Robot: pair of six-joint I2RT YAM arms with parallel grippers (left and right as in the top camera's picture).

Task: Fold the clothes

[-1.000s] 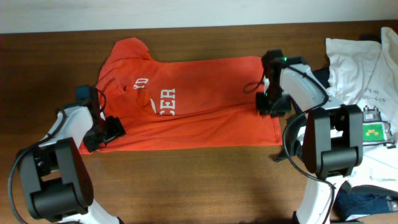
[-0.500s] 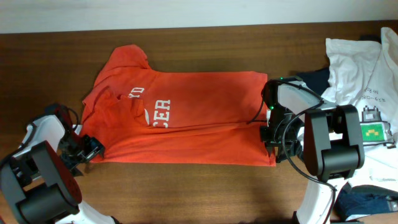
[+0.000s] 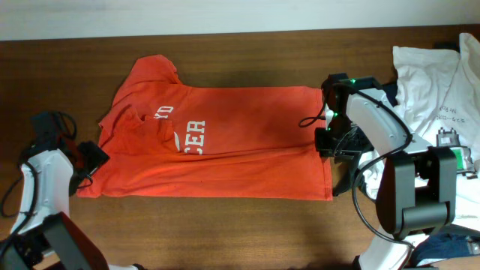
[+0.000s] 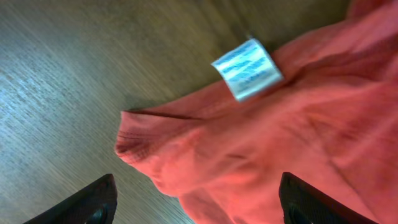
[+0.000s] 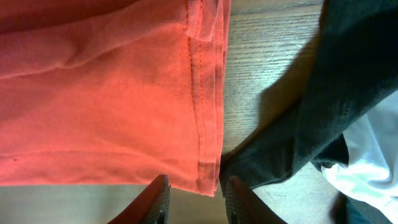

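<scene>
The orange-red T-shirt (image 3: 225, 150) with white lettering lies flat across the table, folded lengthwise. My left gripper (image 3: 84, 159) is open just left of the shirt's lower left corner. In the left wrist view its fingers (image 4: 199, 208) are spread wide above that corner (image 4: 261, 143), where a white label (image 4: 247, 68) shows. My right gripper (image 3: 330, 142) hovers at the shirt's right hem. In the right wrist view its fingers (image 5: 198, 202) are slightly apart over the hem (image 5: 205, 93) and hold nothing.
A white T-shirt (image 3: 427, 82) lies crumpled at the right edge. A dark navy garment (image 3: 381, 93) lies beside it and shows close to the hem in the right wrist view (image 5: 348, 93). More navy cloth (image 3: 450, 244) is at the bottom right.
Both grippers drew the shirt's front edge toward me, then lifted. The left gripper backed off to the left. The right gripper moved toward me along the right hem.
</scene>
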